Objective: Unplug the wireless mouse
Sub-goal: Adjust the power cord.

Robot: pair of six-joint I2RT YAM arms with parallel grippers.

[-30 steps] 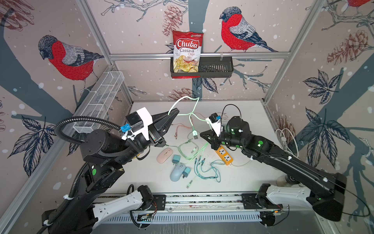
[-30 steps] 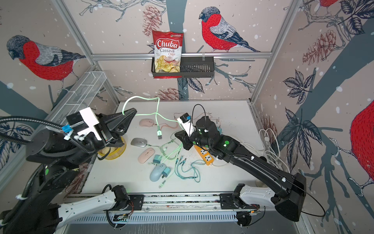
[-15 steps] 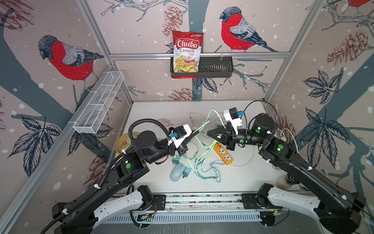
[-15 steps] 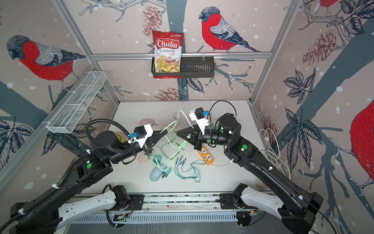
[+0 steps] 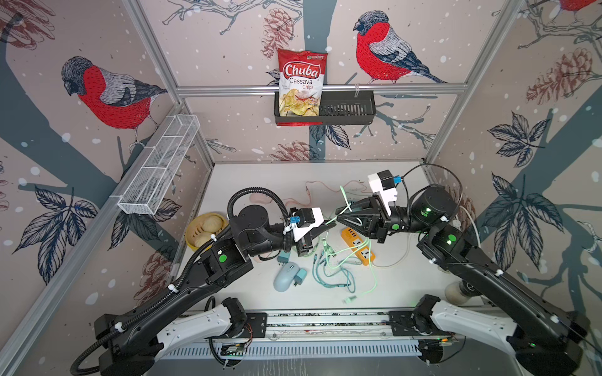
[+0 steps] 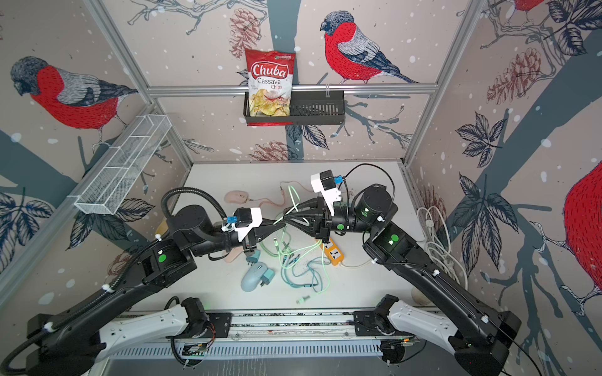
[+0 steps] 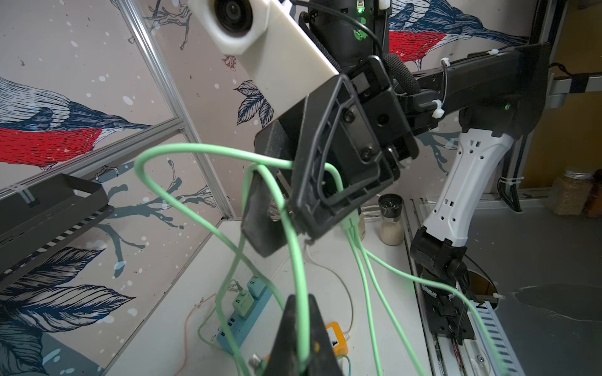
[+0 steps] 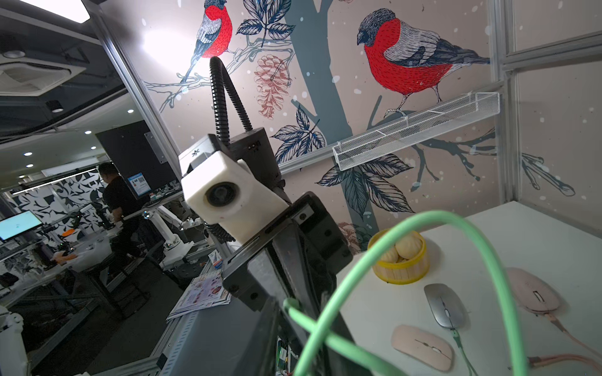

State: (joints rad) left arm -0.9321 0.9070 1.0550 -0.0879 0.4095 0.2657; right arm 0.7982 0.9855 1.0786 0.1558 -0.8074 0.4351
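A silver mouse (image 8: 444, 304) lies on the white table (image 5: 407, 286) with a thin green lead in its end; two pink mice (image 8: 422, 346) lie beside it. My arms hide the silver one in both top views. A thicker green cable (image 5: 345, 198) loops up from the table. My left gripper (image 5: 329, 224) hangs above the table's middle, shut on this cable (image 7: 296, 260). Tip to tip with it is my right gripper (image 5: 340, 217), whose fingers (image 7: 260, 215) stand slightly apart with the cable running between them. A blue mouse (image 5: 286, 275) lies nearer the front.
An orange power strip (image 5: 358, 241) and a tangle of teal and green cables (image 5: 332, 276) lie under the grippers. A blue power strip (image 7: 247, 312) holds green plugs. A yellow steamer basket (image 5: 205, 228) stands at the left, a shaker (image 7: 391, 221) at the right edge.
My left arm came down from near the camera to the table's middle. My right gripper rose higher to meet it at the green cable, and its jaws have loosened.
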